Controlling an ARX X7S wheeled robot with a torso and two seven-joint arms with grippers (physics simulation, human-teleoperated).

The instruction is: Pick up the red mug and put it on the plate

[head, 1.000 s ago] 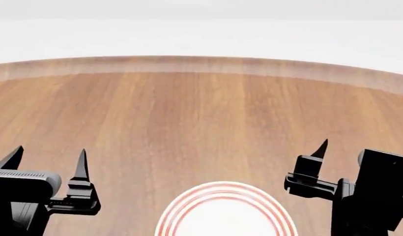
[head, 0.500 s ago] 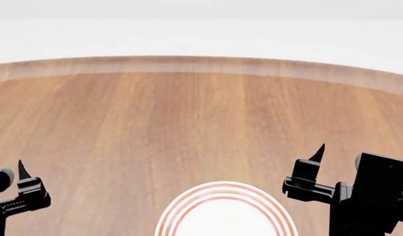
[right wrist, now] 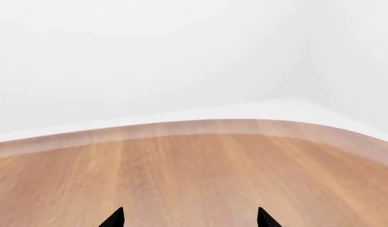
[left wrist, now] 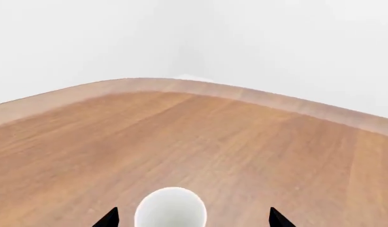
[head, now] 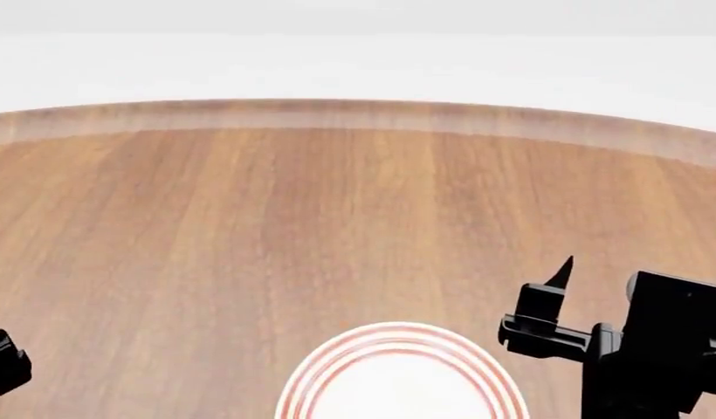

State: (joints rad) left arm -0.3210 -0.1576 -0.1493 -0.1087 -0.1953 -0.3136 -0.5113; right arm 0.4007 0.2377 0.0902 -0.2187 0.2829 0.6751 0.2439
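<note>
The plate [head: 402, 371], white with red rings, lies at the near middle of the wooden table, cut by the head view's lower edge. The red mug is at my left gripper. In the left wrist view the round white mouth of the mug [left wrist: 171, 208] sits between the wide-apart fingertips of my left gripper [left wrist: 194, 218], and its outer wall is hidden. In the head view only a black part of my left gripper [head: 3, 360] shows at the lower left edge. My right gripper [head: 597, 284] is open and empty, right of the plate; its tips [right wrist: 189, 220] stand over bare wood.
The round wooden table [head: 334, 201] stretches away to a curved far edge [head: 334, 113], with a white floor and wall beyond. The same edge shows in both wrist views [left wrist: 181, 87] [right wrist: 181, 127].
My left gripper has dropped down and to the left, almost out of the head view. My right gripper has sunk slightly. The plate has not moved.
</note>
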